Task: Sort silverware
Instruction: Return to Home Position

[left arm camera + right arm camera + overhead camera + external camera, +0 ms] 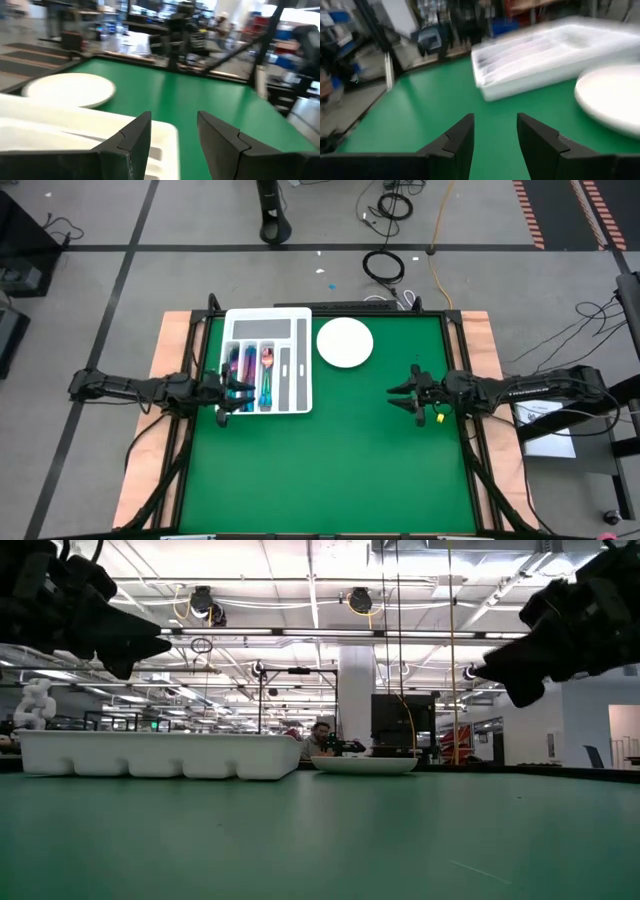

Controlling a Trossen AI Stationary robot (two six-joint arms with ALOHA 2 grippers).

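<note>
Several pieces of silverware (266, 368) lie in the left slots of your tray (307, 360), at ten o'clock on the table (340, 460), with the plate (345, 342) at twelve. Your left gripper (240, 392) hovers over the tray's eight-o'clock corner, fingers apart and empty. The right gripper (402, 393), at three o'clock, is likewise spread.

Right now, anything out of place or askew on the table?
Nothing stands out. The silverware lies in the tray's slots, and the plate sits flat beside it. The left gripper hangs over the tray, the right gripper over the mat; both have open fingers.
</note>
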